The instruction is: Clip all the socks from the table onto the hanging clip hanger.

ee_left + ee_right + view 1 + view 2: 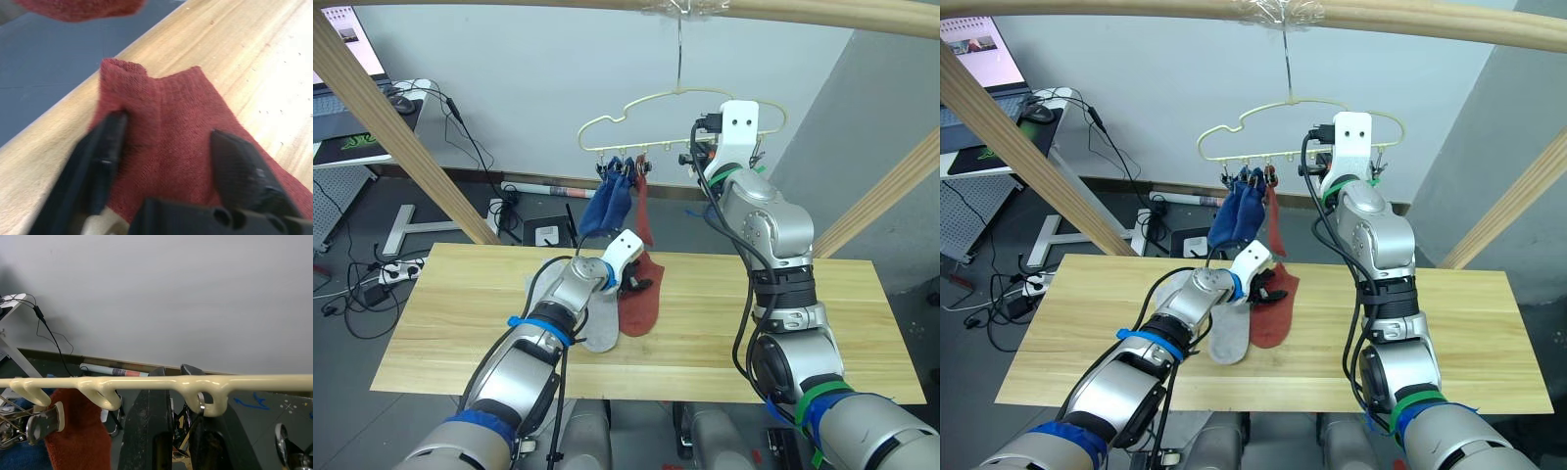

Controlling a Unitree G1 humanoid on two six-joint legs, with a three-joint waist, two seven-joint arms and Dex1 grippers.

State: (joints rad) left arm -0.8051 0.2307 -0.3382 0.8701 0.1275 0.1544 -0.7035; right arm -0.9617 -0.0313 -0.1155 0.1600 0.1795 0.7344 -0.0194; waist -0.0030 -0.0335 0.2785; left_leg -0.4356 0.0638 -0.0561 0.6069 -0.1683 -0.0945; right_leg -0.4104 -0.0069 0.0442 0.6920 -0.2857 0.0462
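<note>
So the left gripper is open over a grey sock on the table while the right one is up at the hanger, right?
Not quite: the left gripper is open over a red sock, not a grey one, as the left wrist view shows. The right gripper is indeed up at the hanger.

Left arm stretched forward and low, black two-finger left gripper (166, 147) spread wide, tips angled down. Right arm raised near vertical, black two-finger right gripper (178, 431) close together, pointing forward.
</note>
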